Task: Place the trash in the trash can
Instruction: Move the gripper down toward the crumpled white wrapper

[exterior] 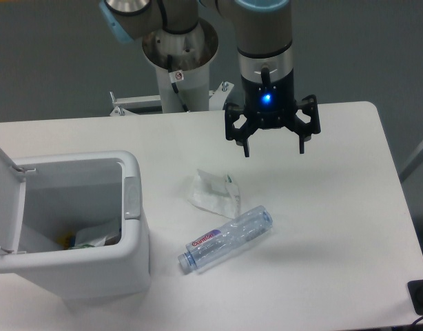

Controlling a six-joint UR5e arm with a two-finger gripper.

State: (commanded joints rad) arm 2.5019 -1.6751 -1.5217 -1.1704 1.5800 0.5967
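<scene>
Two trash pieces lie on the white table (349,207); the pincer (273,146) hangs spread apart above.

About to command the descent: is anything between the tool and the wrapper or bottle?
Nothing visible. The open tool hangs above bare table; the wrapper and bottle lie uncovered toward the camera. The trash can stands with its lid open.

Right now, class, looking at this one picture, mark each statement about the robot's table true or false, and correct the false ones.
1. The trash can lid is open. True.
2. The bottle stands upright. False: it lies on its side on the table.
3. The gripper holds the wrapper. False: its fingers are spread open and empty, above the table.
4. Something already lies inside the trash can. True.
5. The bottle sits right of the trash can in the picture. True.
</scene>
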